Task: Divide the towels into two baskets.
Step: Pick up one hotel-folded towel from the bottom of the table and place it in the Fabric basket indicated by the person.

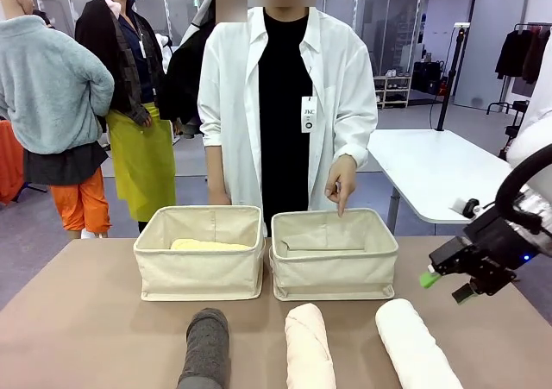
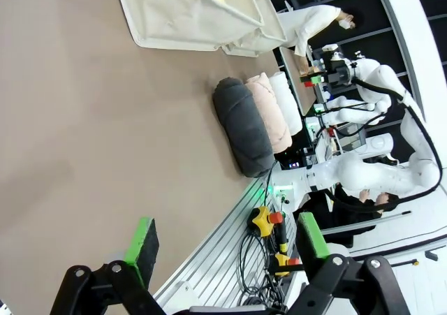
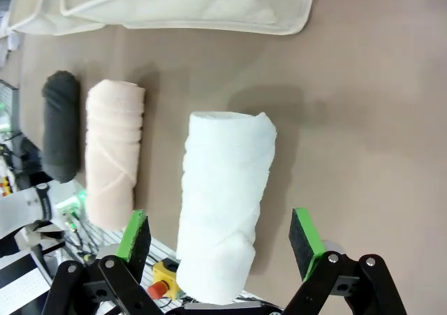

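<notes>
The grey towel, pink towel and white towel lie side by side at the table's near edge. Their long axes run roughly 12 to 6, with bare strips between them. At 12 o'clock the left basket holds the yellow towel, lying 9 to 3. The right basket stands just beside it. The right gripper hovers at 2 o'clock of the white towel, fingers spread and empty. The left gripper is also spread and empty.

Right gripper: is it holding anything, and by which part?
Nothing is held. The right gripper stands open over the white rolled terry-cloth towel, its green pads clear of the towel's sides.
</notes>
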Tool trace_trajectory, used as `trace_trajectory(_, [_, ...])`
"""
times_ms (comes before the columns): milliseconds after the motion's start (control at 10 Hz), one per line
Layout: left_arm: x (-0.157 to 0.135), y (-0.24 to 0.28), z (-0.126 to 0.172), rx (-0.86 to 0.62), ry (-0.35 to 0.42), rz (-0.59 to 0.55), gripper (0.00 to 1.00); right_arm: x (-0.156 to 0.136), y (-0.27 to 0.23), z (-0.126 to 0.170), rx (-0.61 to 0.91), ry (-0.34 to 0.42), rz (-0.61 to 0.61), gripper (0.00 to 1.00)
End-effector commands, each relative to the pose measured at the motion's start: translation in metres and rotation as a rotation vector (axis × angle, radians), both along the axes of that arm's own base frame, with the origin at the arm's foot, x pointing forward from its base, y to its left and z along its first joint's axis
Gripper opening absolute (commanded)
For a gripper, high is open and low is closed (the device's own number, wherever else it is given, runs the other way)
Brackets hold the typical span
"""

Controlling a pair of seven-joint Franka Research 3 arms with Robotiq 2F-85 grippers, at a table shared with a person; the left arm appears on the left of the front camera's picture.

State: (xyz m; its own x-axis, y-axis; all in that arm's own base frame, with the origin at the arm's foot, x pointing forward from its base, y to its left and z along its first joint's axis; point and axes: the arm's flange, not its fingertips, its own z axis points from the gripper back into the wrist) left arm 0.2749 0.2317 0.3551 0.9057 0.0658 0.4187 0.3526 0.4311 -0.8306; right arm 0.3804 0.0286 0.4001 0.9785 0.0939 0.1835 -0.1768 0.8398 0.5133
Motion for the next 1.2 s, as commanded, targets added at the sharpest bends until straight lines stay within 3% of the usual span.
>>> trace_trajectory(0, [-0.006, -0.001, 0.003, -0.001, -0.005, -0.005, 1.0, 0.001, 0.021, -0.017, -0.074, 0.026, -0.044, 1.0])
trace_trajectory(800, [-0.006, -0.001, 0.003, -0.001, -0.005, -0.005, 1.0, 0.009, 0.08, -0.068, -0.262, 0.066, -0.023, 1.0])
trace_trajectory(1000, [-0.006, -0.001, 0.003, -0.001, -0.005, -0.005, 1.0, 0.007, 0.086, -0.074, -0.263, 0.085, 0.005, 0.86])
trace_trajectory(1100, [-0.006, -0.001, 0.003, -0.001, -0.005, -0.005, 1.0, 0.006, 0.087, -0.075, -0.273, 0.09, 0.013, 0.74])
